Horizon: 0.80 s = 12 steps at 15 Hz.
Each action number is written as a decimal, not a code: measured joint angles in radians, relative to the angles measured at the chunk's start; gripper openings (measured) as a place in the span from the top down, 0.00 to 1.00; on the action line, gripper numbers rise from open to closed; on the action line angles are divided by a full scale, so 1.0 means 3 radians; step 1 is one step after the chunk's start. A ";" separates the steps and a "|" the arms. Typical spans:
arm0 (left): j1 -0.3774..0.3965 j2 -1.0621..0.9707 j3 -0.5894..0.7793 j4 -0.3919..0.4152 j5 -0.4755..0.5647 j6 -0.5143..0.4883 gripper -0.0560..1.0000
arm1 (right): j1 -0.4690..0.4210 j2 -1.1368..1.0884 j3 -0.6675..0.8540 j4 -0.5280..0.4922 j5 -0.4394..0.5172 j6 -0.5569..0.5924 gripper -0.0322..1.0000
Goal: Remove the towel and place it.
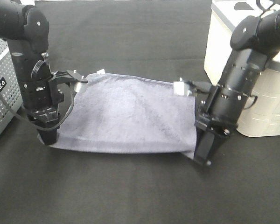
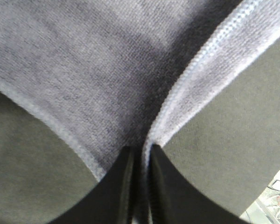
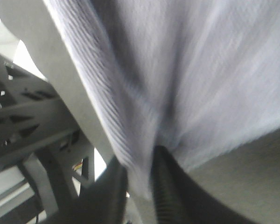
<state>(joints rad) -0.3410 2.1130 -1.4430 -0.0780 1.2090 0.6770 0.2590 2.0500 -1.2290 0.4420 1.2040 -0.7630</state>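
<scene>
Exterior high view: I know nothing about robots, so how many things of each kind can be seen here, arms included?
Grey towel: 1
Robot arms, ending in the left gripper and the right gripper: 2
White perforated basket: 1
Cream container: 1
Total: 5

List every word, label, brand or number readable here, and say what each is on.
"...CO": the end of white lettering on a black label on the basket. The rest is blurred and cut off at the picture's edge.
Tag on the towel: too small to read.
The wrist views show no text.
</scene>
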 joint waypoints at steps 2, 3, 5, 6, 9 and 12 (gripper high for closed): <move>0.0000 0.0000 0.0107 0.0037 0.0003 0.0033 0.84 | 0.0000 0.0000 0.0023 0.0017 0.0000 0.0003 0.62; 0.0000 0.0000 0.0130 0.0037 0.0007 0.0040 0.84 | 0.0000 -0.0003 0.0023 0.0053 0.0000 0.0020 0.55; 0.0000 0.0000 0.0137 0.0040 0.0003 0.0043 0.84 | 0.0000 -0.0003 0.0023 0.0093 0.0000 0.0170 0.43; 0.0000 0.0000 0.0137 0.0040 0.0003 0.0030 0.84 | 0.0000 -0.0003 0.0023 0.0097 0.0000 0.0257 0.40; 0.0000 0.0000 0.0137 0.0033 0.0007 -0.0213 0.71 | 0.0000 -0.0003 0.0023 0.0147 0.0000 0.0443 0.38; 0.0000 0.0000 0.0137 0.0003 0.0007 -0.0327 0.52 | 0.0000 -0.0003 0.0023 0.0153 0.0000 0.0653 0.38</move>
<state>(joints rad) -0.3410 2.1130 -1.4020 -0.0770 1.2110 0.5790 0.2590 2.0490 -1.2220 0.4880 1.2040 -0.5670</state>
